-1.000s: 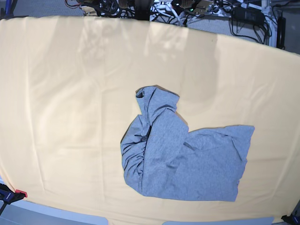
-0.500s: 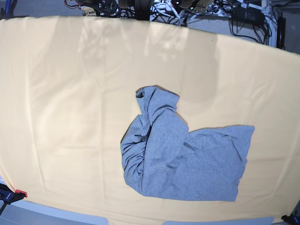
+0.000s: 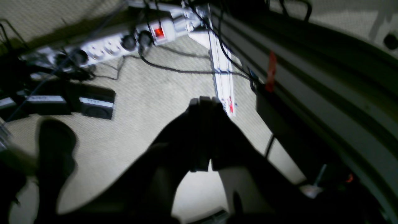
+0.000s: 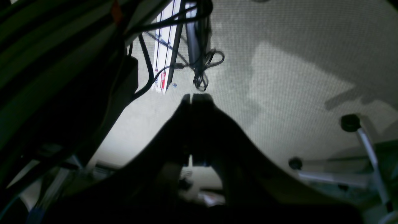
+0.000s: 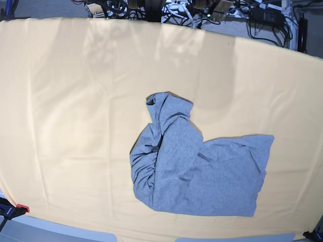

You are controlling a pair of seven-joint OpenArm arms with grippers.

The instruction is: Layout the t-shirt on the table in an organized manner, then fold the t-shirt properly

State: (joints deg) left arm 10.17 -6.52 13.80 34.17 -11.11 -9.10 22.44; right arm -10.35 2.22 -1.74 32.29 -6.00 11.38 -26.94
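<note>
While both arms sit off the work surface, the heather-blue short-sleeved cotton t-shirt [image 5: 194, 169] lies crumpled on the wide tabletop covered with pale yellow-orange cloth [image 5: 70, 111], right of centre and toward the near edge in the base view. Its right portion spreads fairly flat with a straight lower hem; its left portion is bunched in rolled folds, and a narrower part reaches up toward the middle of the tabletop. No lettering shows. The left gripper [image 3: 207, 101] appears as a dark silhouette above pale carpeted floor [image 3: 149, 102], fingers clenched together and grasping nothing, with a white power strip with a lit red switch [image 3: 124, 40] beyond it. The right gripper [image 4: 192, 96] is likewise a dark silhouette over the floor, fingers clenched, empty, near a coiled black cable [image 4: 205, 67].
</note>
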